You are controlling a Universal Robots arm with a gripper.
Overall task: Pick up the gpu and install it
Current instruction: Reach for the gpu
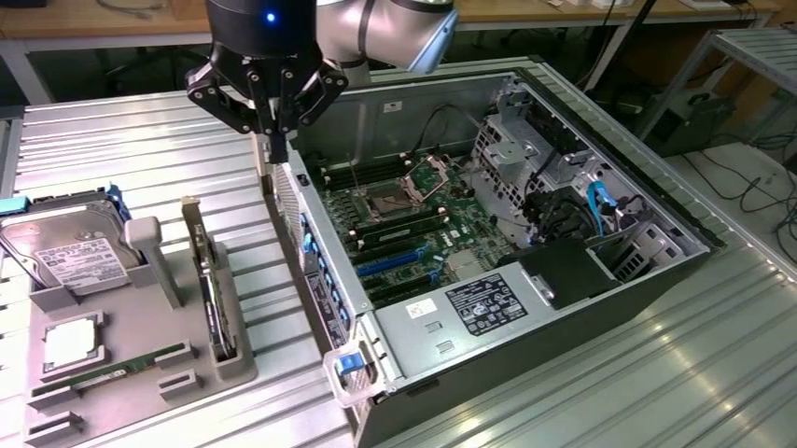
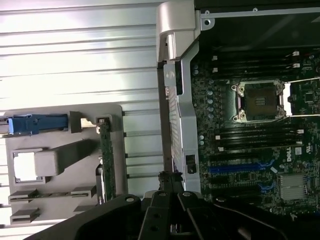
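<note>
1 ribbed metal table (image 1: 125, 140), open case (image 1: 412, 322), gpu (image 1: 215, 289) upright in grey tray (image 1: 137, 392), claw (image 1: 276, 149) closed, workbenches (image 1: 125, 19) behind

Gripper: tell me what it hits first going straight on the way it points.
Probably the top edge of the computer case's rear wall, just under the shut gripper; depth is unclear, so it could pass beside it.

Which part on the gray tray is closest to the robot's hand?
The thin card standing on edge, beside the computer. The labelled drive and square chip sit farther from the hand.
</note>
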